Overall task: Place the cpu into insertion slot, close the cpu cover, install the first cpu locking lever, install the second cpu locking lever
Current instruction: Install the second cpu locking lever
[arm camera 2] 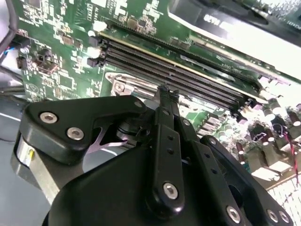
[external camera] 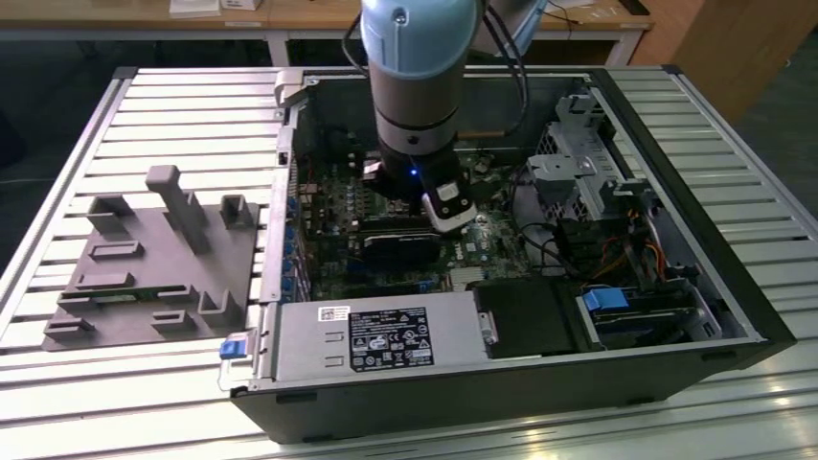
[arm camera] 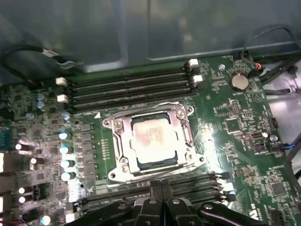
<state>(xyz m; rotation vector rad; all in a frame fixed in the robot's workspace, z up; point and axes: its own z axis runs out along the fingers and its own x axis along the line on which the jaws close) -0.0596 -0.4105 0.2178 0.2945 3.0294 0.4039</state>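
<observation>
In the first wrist view the cpu (arm camera: 153, 139), a dull silver square, lies in the insertion slot (arm camera: 120, 172) on the green motherboard. The silvery cpu cover (arm camera: 181, 127) lies flat over it, and the chip shows through its window. My gripper (arm camera: 161, 184) is shut, its two black fingertips pressed together with nothing visible between them, just beside the socket's edge, over the nearer memory slots. In the second wrist view the shut gripper (arm camera 2: 164, 92) points at a corner of the silvery socket frame (arm camera 2: 123, 86). In the exterior view the gripper (external camera: 447, 216) hangs low inside the open computer case.
Long black memory slots (arm camera: 127, 89) flank the socket on both sides. A coin battery (arm camera: 238, 81) and cables lie nearby. Case walls, a grey power supply (external camera: 371, 340), a drive cage (external camera: 588, 163) and a black heatsink block (external camera: 397, 244) surround the arm. A grey fixture (external camera: 153, 259) sits on the table.
</observation>
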